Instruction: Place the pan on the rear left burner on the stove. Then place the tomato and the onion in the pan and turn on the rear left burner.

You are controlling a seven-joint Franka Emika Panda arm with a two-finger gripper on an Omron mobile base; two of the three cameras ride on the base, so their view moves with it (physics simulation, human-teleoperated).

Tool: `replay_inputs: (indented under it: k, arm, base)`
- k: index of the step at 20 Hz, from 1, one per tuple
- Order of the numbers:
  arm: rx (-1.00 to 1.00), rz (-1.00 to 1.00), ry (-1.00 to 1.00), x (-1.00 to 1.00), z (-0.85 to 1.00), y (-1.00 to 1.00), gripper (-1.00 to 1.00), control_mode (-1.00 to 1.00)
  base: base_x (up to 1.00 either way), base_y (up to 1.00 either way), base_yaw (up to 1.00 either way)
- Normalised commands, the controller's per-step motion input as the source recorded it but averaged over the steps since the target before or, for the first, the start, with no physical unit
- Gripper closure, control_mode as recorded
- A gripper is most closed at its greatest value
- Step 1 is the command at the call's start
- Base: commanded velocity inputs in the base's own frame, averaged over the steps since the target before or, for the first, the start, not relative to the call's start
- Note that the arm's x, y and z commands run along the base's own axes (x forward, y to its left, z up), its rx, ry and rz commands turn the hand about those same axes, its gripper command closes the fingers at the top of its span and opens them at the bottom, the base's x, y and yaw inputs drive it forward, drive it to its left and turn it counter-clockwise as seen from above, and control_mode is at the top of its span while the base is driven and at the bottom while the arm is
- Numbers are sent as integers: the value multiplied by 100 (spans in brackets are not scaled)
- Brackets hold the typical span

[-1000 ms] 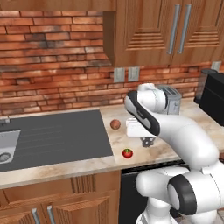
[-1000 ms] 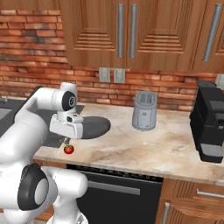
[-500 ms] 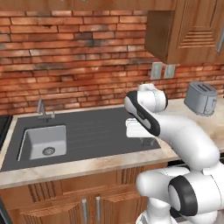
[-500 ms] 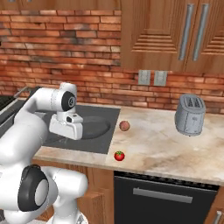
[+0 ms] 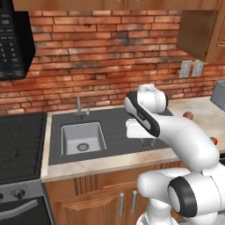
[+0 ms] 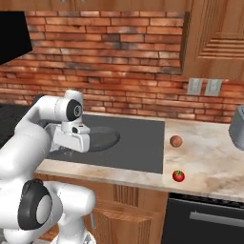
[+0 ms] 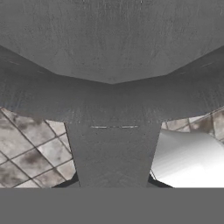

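We have the gripper (image 6: 71,151) clamped on the handle of the pan (image 6: 101,138), which sits mid-left of the right view, above the sink counter (image 6: 143,143). First step underway: next, carry it to the stove (image 5: 19,145), far left, rear burner.

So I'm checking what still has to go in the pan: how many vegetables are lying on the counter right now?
2. The small orange-brown round onion lies on the beige counter beside the dark sink surround; the shiny red tomato sits nearer the counter's front edge. None looks hidden.
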Motion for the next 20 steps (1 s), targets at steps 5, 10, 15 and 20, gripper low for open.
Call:
replay_inputs:
  k: [5, 10, 15, 20]
  arm:
    - [0, 0, 0, 0, 0, 0, 100, 100]
    - [0, 0, 0, 0, 0, 0, 100, 100]
    - [0, 0, 0, 0, 0, 0, 100, 100]
    - [0, 0, 0, 0, 0, 0, 100, 100]
  base:
    - [-2, 70, 0]
    - [-1, 73, 0]
    - [0, 76, 0]
    - [0, 78, 0]
